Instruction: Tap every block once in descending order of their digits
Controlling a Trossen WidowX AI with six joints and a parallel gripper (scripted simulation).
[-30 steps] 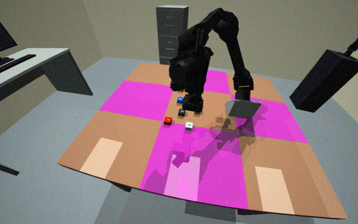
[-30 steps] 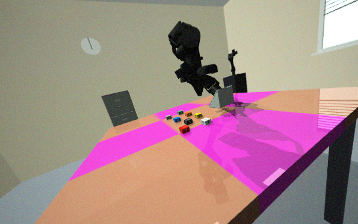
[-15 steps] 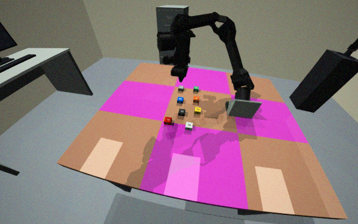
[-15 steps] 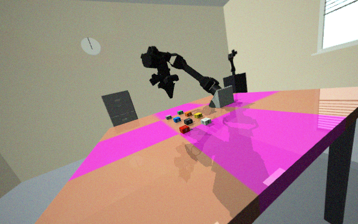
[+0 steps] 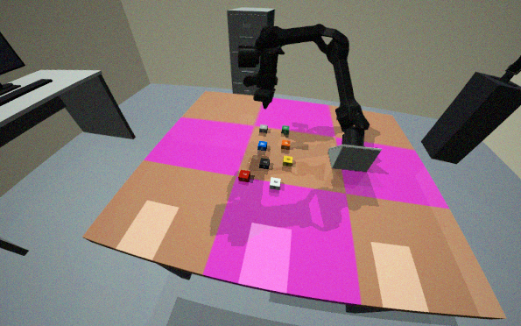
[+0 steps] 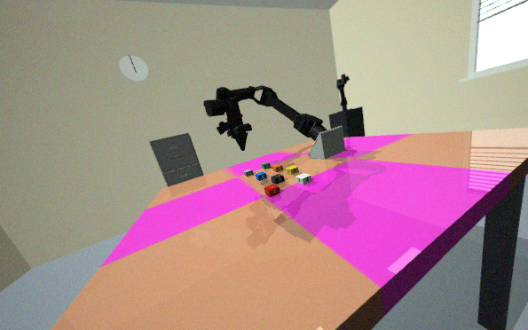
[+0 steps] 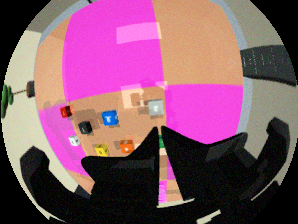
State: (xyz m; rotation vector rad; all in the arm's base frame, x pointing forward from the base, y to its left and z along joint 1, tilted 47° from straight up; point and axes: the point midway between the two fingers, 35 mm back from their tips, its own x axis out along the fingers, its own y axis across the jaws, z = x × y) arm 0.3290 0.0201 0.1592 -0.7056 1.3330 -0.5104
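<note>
My gripper (image 5: 266,106) (image 6: 242,149) (image 7: 159,129) is shut and empty, pointing down well above the table's far part. In the wrist view its tips partly hide the green block (image 5: 285,130) (image 6: 266,165) (image 7: 161,141). The grey block (image 5: 264,129) (image 6: 248,172) (image 7: 155,107) is beside it. Nearer the top camera are the blue block (image 5: 263,145) (image 7: 109,118), orange block (image 5: 285,144) (image 7: 126,146), black block (image 5: 264,163) (image 7: 85,127) and yellow block (image 5: 287,160) (image 7: 101,149). The red block (image 5: 244,175) (image 6: 271,190) and white block (image 5: 275,183) (image 6: 303,178) are nearest. The digits are too blurred to read.
A grey wedge-shaped panel (image 5: 355,159) (image 6: 334,143) stands by the arm's base, right of the blocks in the top view. A filing cabinet (image 5: 251,31) (image 6: 177,160) stands behind the table. A desk (image 5: 69,78) is off to the left.
</note>
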